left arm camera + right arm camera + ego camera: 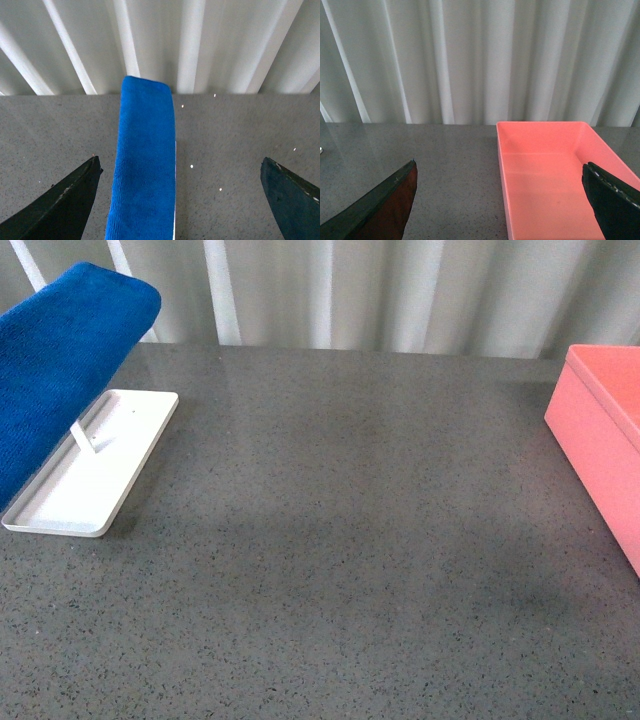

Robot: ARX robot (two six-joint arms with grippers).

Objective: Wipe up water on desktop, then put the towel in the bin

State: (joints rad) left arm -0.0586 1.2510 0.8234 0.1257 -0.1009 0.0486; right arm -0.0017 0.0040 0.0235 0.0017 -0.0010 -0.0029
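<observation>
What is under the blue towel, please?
The white tray lies under the towel, with one thin post standing on it. The towel covers the tray's left part and the post's top.

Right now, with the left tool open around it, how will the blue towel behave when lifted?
Probably floppy: the towel hangs doubled over above the white tray, so it should sag either side of a pinch. Its fuzzy pile looks grippy, so slipping from the left tool seems unlikely. Likely light: thin cloth.

Speckled grey desktop (350, 570) w/ white tray (70, 490) far L, pink bin (595, 455) far R.
</observation>
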